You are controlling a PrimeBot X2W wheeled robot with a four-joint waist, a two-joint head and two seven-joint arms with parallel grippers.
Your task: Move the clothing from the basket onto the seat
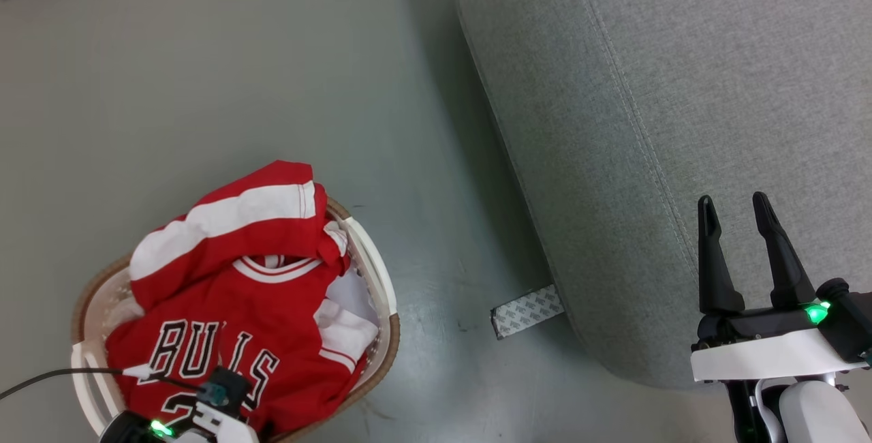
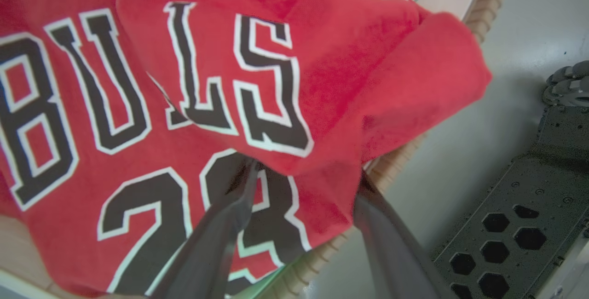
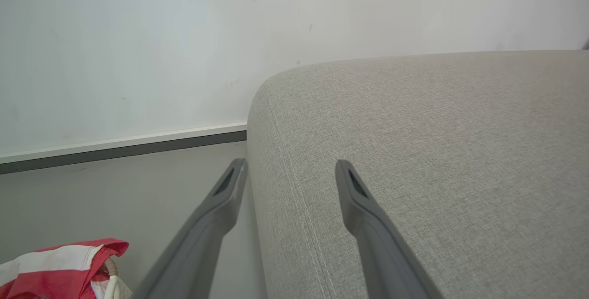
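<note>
Left gripper [image 2: 306, 177], spread, straddles an edge of the jersey [image 2: 138, 106] in the basket [image 1: 373, 262] at 8 o'clock. Right gripper [image 1: 733, 199], also spread, hovers over the seat [image 1: 647, 88] at 4 o'clock

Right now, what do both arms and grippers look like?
Right gripper: two long tapering black fingers, black base, white wrist shell, green light. Left gripper: same dark fingers; its white wrist carries a green light, a teal connector and a thin black cable.
</note>
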